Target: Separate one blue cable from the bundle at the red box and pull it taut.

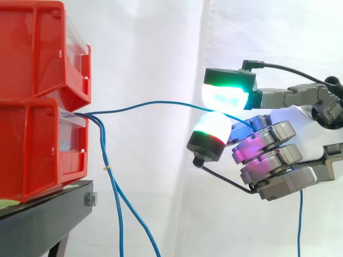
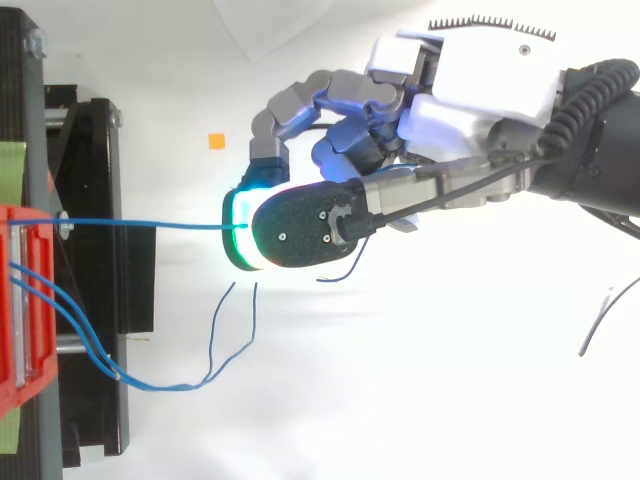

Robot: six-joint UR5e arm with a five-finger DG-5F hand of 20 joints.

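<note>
Two red bins are stacked at the left; the lower red box has several blue cables coming out of its front. One blue cable runs almost straight from the box to my hand, bowing up only slightly. The hand is shut on it, pinching it between two glowing fingertips, well to the right of the box. The cable's free end hangs down behind the hand. The other cables of the bundle droop from the box, held by a small tie.
The bins rest on a black stand at the left edge. An upper red bin juts out above the lower one. A small orange mark lies on the white floor. Loose cable ends curl below the hand.
</note>
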